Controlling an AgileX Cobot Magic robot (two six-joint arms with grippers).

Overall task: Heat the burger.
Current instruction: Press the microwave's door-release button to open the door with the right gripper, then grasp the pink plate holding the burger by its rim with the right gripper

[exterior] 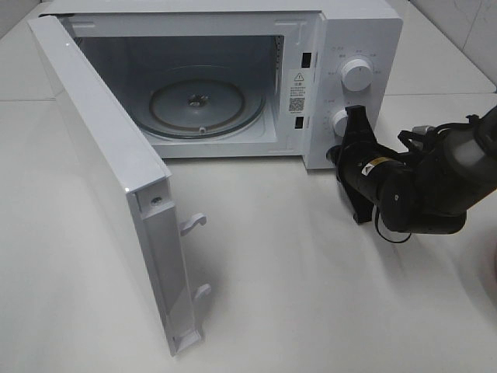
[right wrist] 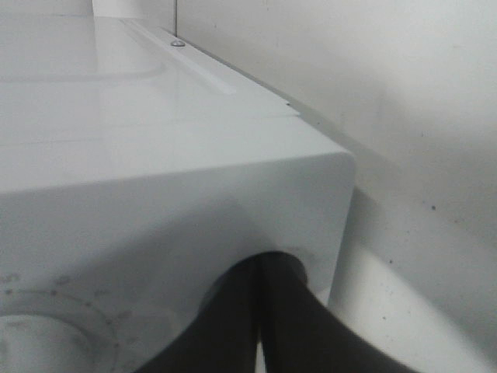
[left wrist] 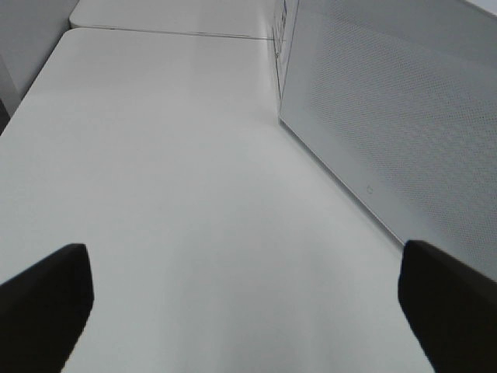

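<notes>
Closest to where I stood was the microwave door [exterior: 116, 179], swung fully open to the left of the microwave [exterior: 365, 31], with its thin edge facing me. Two white latch hooks [exterior: 192, 224] stuck out of that edge, one above the other. Behind the door the oven's inside was bare white, and a round glass turntable [exterior: 206, 105] lay flat on its floor. A small warning sticker [exterior: 298, 89] sat on the frame just right of the opening.

On the microwave's control panel were two white knobs: an upper knob [exterior: 357, 74] and a lower knob [exterior: 339, 122]. The right gripper [exterior: 356, 115] had its tip against the panel just beside the lower knob, on the side away from the opening, and its black arm stretched back to the right over the white table [exterior: 311, 295]. Seen from its wrist, its two dark fingers [right wrist: 233, 326] were pressed together with nothing between them, so it was clenched and empty. I could not tell whether the tips touched the knob itself or only the panel next to it.

The left gripper [left wrist: 245, 311] showed only in its own wrist view. Its fingers [left wrist: 46, 303] stood wide apart, released and holding nothing, above bare table. A white dotted panel of the microwave rose just beside them.

As for the burger, none of the views showed it, so I could not tell where it was.
</notes>
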